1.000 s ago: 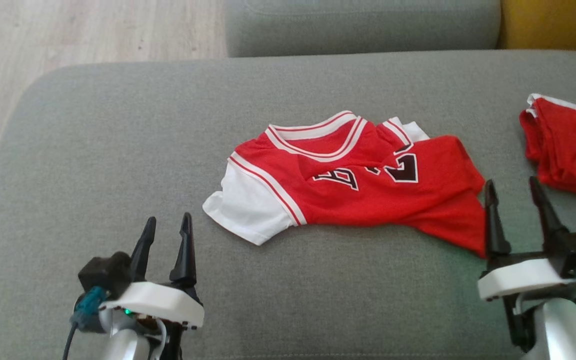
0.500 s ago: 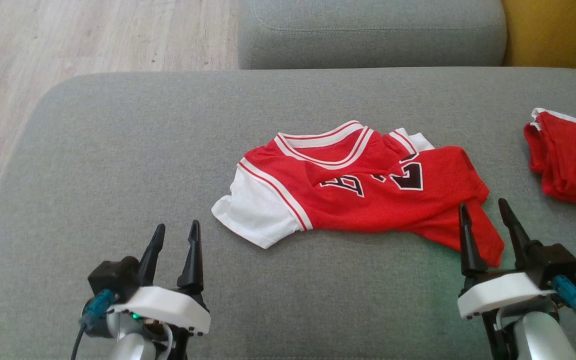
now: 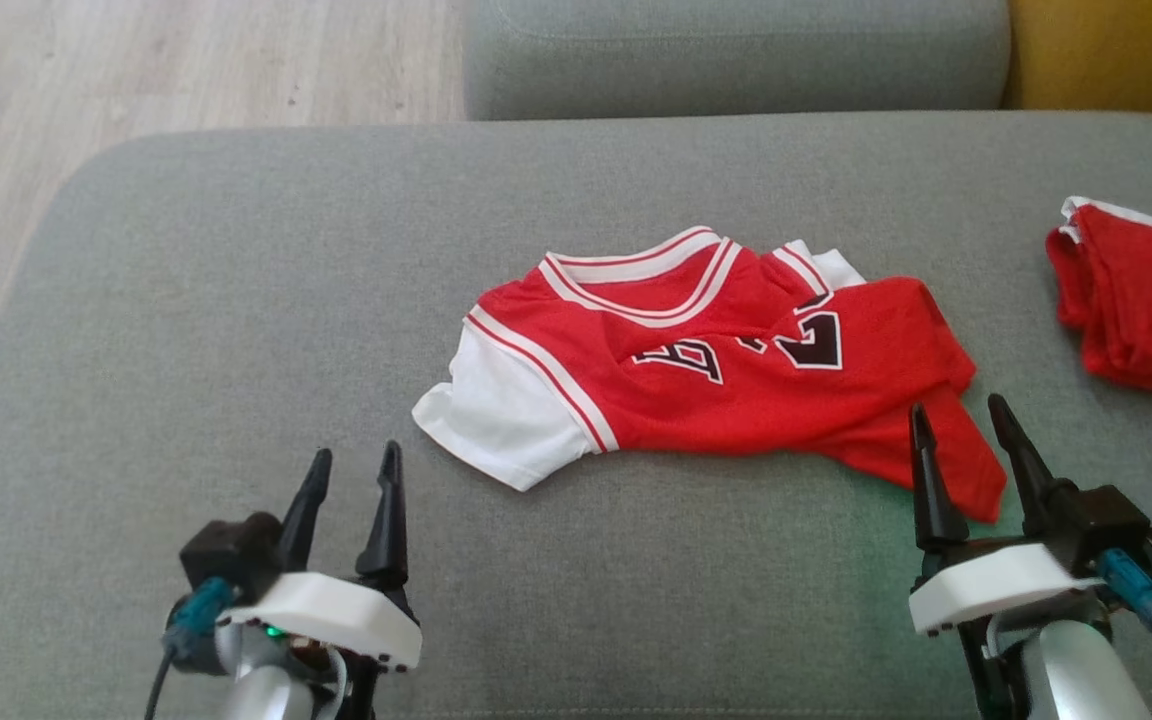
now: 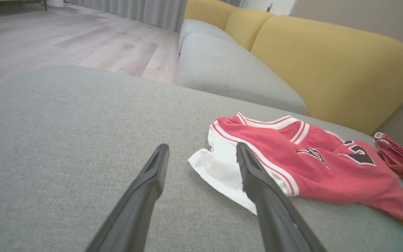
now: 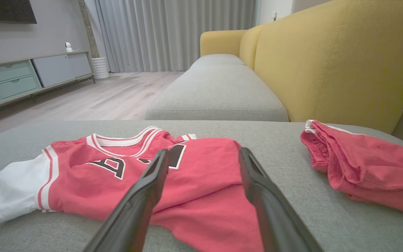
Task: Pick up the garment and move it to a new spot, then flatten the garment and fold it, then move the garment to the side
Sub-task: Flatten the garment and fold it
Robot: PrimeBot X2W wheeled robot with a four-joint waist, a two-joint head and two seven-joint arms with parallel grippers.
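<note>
Where the grey sofa cushion (image 3: 236, 300) leaves bare room at left, the red jersey (image 3: 736, 400) lies mid-cushion, long axis left-right, collar (image 3: 636, 278) pointing away, white sleeve (image 3: 496, 420) leftward. The left gripper (image 3: 356, 452) and right gripper (image 3: 957, 405) hover nearside, jaws apart, empty.

Head camera looks down; both low wrist cameras face the jersey (image 3: 716, 370).

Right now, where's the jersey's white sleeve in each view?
Head view: white sleeve just left of centre, slightly below the middle.
Left wrist view: white sleeve near centre, slightly right and low.
Right wrist view: white sleeve at the far left, low.
Shared landmark: second red garment, on the right side in all three.
</note>
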